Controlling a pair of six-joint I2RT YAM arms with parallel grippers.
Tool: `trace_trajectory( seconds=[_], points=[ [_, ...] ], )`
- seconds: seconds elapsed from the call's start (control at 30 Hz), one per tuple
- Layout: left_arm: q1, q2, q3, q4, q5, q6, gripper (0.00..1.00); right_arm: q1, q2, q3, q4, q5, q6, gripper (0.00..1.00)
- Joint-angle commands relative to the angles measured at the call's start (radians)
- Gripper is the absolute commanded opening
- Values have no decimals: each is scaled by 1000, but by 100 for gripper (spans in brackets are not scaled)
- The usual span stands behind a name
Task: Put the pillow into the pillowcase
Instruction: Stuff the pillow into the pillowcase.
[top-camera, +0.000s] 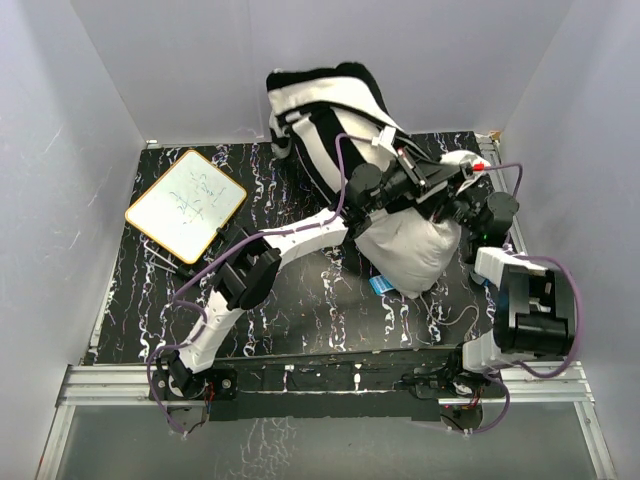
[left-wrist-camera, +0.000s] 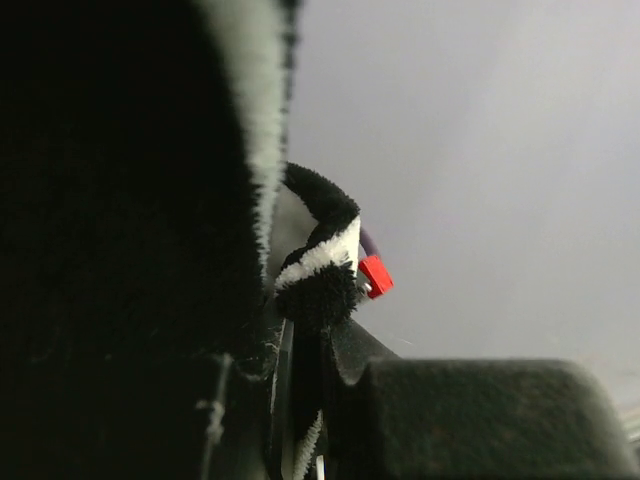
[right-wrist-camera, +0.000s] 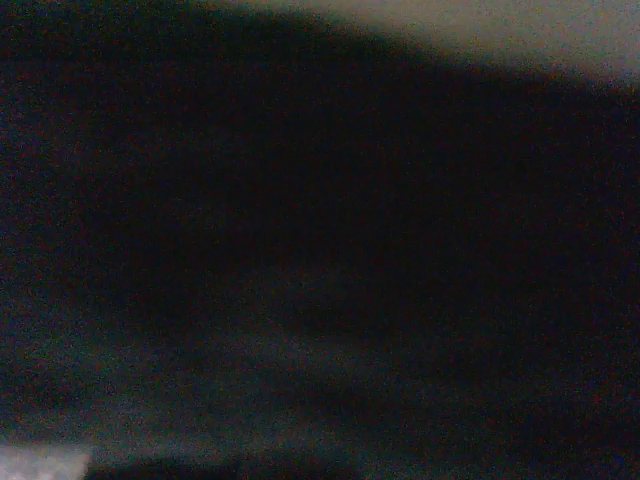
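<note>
**Fig. 1.** Overhead and wrist views, pillow-casing task. The striped pillowcase (top-camera: 320, 110) is held up in the air above the far edge of the tabletop (top-camera: 300, 310), and trails forward under both arms. The white pillow (top-camera: 410, 252) lies right of centre, its near end bare. Whether its far end sits inside the case cannot be told, as the arms cover the junction.

The left fingers (left-wrist-camera: 480, 420) are together, pinching a fold of the fleecy black-and-white cloth, which bulges out above them in the left wrist view. The right arm (top-camera: 525, 315) reaches in beside the pillow. Its wrist view is almost wholly dark, so the state of its fingers cannot be told.

A whiteboard (top-camera: 187, 205) lies well apart at the left, and a small blue item (top-camera: 380, 285) shows at the pillow's near edge.

Handling, as judged:
- **Pillow:** light, bulky and very soft. It will sag and squash, so it is best taken by bunching a corner.
- **Pillowcase:** limp and napped, so likely to drag on the pillow. It is best held at the hem of its mouth.
</note>
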Motion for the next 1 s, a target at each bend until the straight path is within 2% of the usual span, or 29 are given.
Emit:
trace_trajectory(
  seconds=[0.0,0.13,0.23,0.3,0.33,0.4,0.5,0.6,0.63,0.7,0.83,0.97],
  points=[
    [-154,-83,-21,183,184,-128,0,-7,40,-53,92,-59,175,9],
    [-147,30,140,33,224,-103,0,-26,-63,-24,21,-115,287,9],
    [-141,130,438,-177,233,-16,0,-32,-137,78,-62,-166,371,9],
    [-143,190,687,-361,188,110,0,-28,-151,194,-167,-214,423,9],
    [-143,193,743,-404,159,159,0,-22,-148,248,-222,-224,454,9],
    [-144,109,658,-386,89,225,0,-8,-134,320,-277,-238,509,9],
    [-156,-64,402,-347,-3,329,0,15,-106,339,-318,-253,566,9],
    [-159,-113,307,-360,-18,336,0,17,-57,299,-359,-274,553,10],
    [-159,-105,298,-363,-16,325,0,13,-38,285,-401,-276,522,10],
    [-163,-59,332,-395,-10,316,0,-9,4,284,-557,-298,345,10],
    [-179,96,499,-471,5,325,0,-102,102,332,-868,-340,41,11],
    [-189,226,611,-476,41,292,0,-183,193,467,-1377,-287,-440,11]
  ],
)
